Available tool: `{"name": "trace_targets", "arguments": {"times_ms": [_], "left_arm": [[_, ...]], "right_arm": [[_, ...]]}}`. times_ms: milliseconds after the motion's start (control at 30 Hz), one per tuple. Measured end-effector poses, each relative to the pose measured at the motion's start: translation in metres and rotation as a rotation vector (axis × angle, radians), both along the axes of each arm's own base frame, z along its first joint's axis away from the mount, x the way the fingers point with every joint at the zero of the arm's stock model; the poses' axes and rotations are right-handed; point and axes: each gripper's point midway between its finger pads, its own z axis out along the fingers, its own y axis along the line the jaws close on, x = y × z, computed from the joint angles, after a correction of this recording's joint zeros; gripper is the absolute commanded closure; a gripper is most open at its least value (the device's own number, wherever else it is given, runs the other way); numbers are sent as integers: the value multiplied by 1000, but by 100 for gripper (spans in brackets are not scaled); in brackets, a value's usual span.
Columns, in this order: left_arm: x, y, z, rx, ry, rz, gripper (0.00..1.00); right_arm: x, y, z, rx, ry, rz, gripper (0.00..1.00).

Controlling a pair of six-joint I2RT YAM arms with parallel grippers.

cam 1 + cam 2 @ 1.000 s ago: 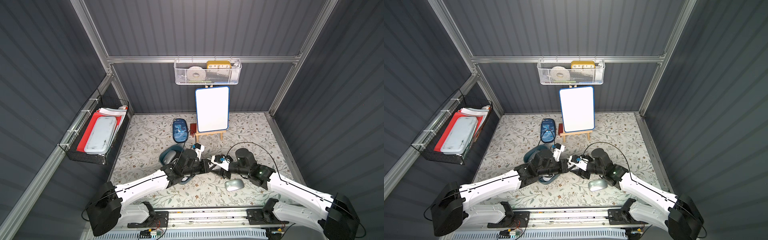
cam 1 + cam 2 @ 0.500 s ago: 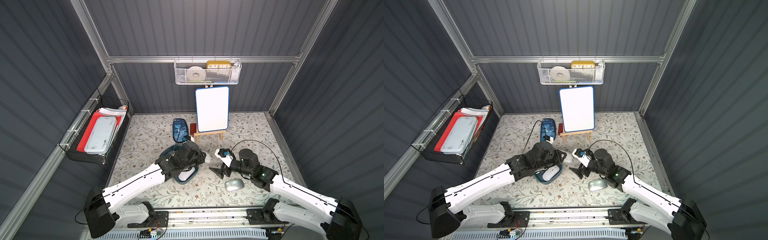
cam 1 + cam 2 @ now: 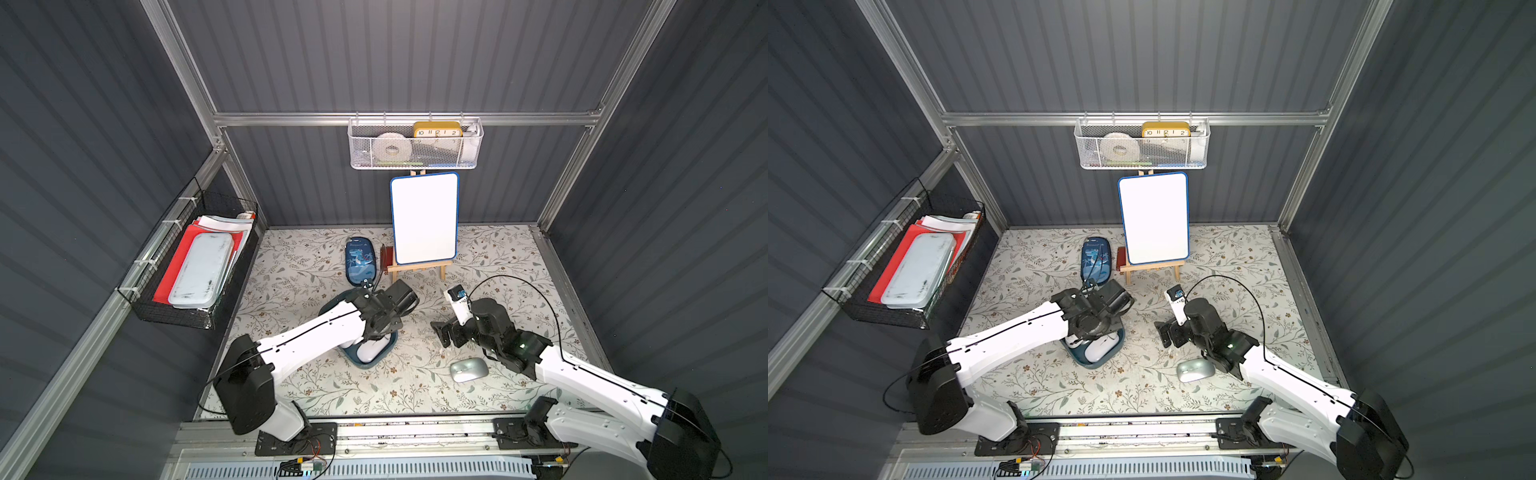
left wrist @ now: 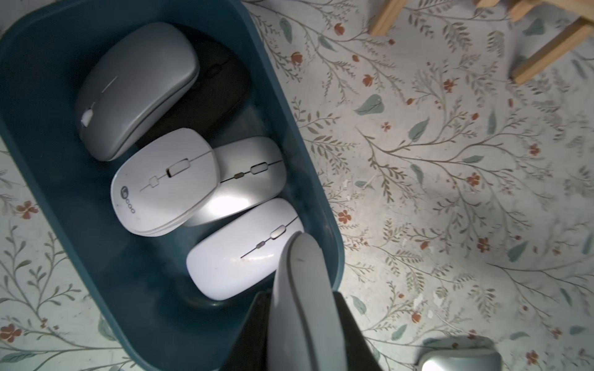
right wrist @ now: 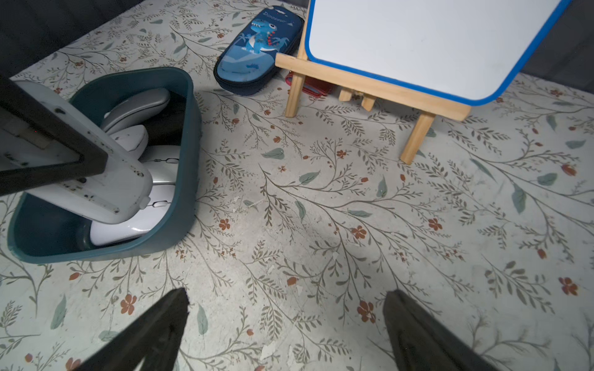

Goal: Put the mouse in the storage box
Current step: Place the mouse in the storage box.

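Nearest you, a silver-grey oval plastic mouse (image 3: 468, 369) lies flat on the floral-patterned tabletop (image 3: 415, 390), just beside your right arm (image 3: 582, 374). That arm's jaws stand wide apart and empty above bare tabletop.

Farther in, the jaws of your left arm (image 3: 316, 334) are closed on a pale grey-white plastic mouse (image 5: 106, 180), with one jaw against its flat underside. The mouse is tilted, with its lower end above the shallow dark teal plastic storage box (image 5: 189, 154). The box already contains several white, grey and black mice.

Beyond sit a blue dinosaur-print oval case (image 3: 360, 266) and a white board on a wooden easel (image 3: 424, 220).

The mice look light and rigid, with smooth, curved, probably slippery shells. Take the one on the tabletop across its long flanks near the middle, low down, not over the domed top.
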Motion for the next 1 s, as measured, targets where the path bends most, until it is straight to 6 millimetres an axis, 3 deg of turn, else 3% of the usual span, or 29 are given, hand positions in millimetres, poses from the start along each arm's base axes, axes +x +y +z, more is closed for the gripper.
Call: {"name": "trace_targets", "arguments": {"times_ms": [200, 500, 767, 1000], "left_arm": [[-3, 14, -22, 138, 68, 37, 100], [-13, 29, -22, 187, 99, 56, 99], [-25, 44, -23, 214, 121, 47, 98], [-36, 66, -41, 280, 173, 64, 98]], "right_arm": [[2, -5, -5, -23, 10, -27, 1], [4, -7, -14, -49, 27, -40, 1], [3, -15, -38, -123, 92, -60, 1], [2, -16, -40, -132, 102, -60, 1]]}}
